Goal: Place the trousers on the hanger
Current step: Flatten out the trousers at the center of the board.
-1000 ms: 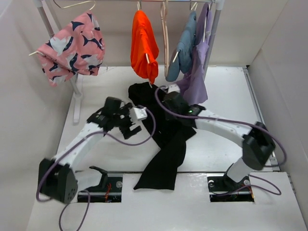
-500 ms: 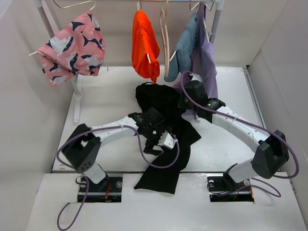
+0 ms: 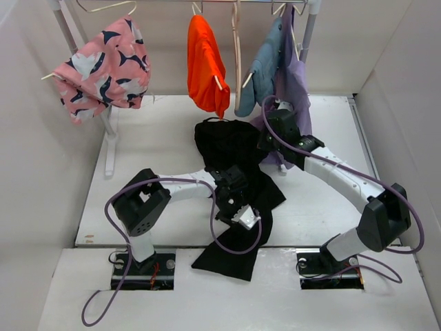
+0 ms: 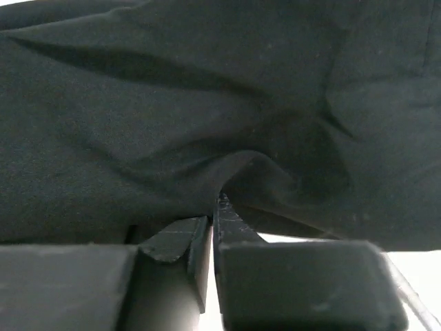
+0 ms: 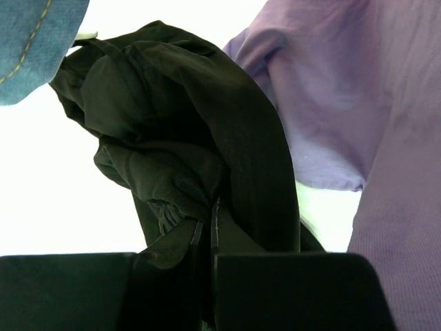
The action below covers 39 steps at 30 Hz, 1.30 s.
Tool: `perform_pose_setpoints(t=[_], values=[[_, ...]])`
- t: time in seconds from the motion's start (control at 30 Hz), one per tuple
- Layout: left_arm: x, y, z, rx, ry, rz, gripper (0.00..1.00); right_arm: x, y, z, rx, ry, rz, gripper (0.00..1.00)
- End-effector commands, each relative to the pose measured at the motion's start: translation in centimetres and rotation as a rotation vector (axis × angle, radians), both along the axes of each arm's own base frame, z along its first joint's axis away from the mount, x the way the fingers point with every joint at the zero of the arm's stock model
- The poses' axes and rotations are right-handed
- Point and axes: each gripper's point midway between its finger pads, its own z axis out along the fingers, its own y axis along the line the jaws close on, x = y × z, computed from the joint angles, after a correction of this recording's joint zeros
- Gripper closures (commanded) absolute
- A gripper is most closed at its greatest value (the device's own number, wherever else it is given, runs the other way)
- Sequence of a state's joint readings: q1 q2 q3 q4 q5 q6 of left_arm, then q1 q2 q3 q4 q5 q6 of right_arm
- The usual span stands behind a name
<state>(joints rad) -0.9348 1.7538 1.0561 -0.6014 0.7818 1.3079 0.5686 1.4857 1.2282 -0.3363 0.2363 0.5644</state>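
The black trousers (image 3: 234, 148) lie lengthwise down the middle of the table, one leg end reaching the near edge. My left gripper (image 3: 234, 210) sits on their middle part, shut on a fold of the black fabric (image 4: 207, 103). My right gripper (image 3: 270, 141) is shut on the bunched upper end of the trousers (image 5: 227, 138) and holds it up beside the purple garment. The pale beige hanger (image 3: 238, 62) hangs bare on the rail between the orange and blue garments, beyond both grippers.
The rail at the back carries a pink patterned garment (image 3: 103, 65), an orange one (image 3: 205, 65), a blue one (image 3: 260, 76) and a purple one (image 3: 293, 89). The purple cloth (image 5: 358, 103) hangs close to my right gripper. The rack's pole (image 3: 110, 138) stands at the left.
My left arm swung right over the trousers, came down, then shut on the fabric. My right gripper carried the trousers' upper end back and to the right.
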Motion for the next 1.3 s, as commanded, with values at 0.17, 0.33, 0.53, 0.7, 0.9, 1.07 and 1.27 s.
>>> perform_pose_setpoints(t=[0.17, 0.33, 0.53, 0.7, 0.9, 1.07, 1.27], values=[[3.0, 2.1, 1.7, 0.152, -0.024, 0.179, 1.00, -0.2, -0.6, 2.8, 0.039, -0.070, 0.012, 1.00], [14.1, 13.4, 6.0, 0.347, -0.447, 0.461, 1.00, -2.5, -2.5, 5.4, 0.084, -0.126, 0.010, 1.00], [21.2, 28.2, 18.0, 0.341, -0.865, 1.060, 1.00, -7.1, -7.0, 5.2, 0.126, -0.124, -0.096, 1.00], [19.2, 37.4, 20.5, 0.431, -1.025, 1.304, 1.00, -10.1, -10.3, 4.0, 0.202, -0.087, -0.220, 1.00], [18.0, 42.7, 18.8, 0.507, -1.050, 1.587, 1.00, -11.5, -14.1, 2.0, 0.192, -0.011, -0.349, 1.00], [19.1, 45.5, 19.9, 0.490, -0.930, 1.798, 1.00, -11.0, -16.7, 3.7, 0.175, -0.021, -0.413, 1.00], [19.5, 45.8, 21.8, 0.462, -0.997, 1.748, 1.00, -11.3, -18.5, 4.6, 0.152, 0.019, -0.466, 1.00]])
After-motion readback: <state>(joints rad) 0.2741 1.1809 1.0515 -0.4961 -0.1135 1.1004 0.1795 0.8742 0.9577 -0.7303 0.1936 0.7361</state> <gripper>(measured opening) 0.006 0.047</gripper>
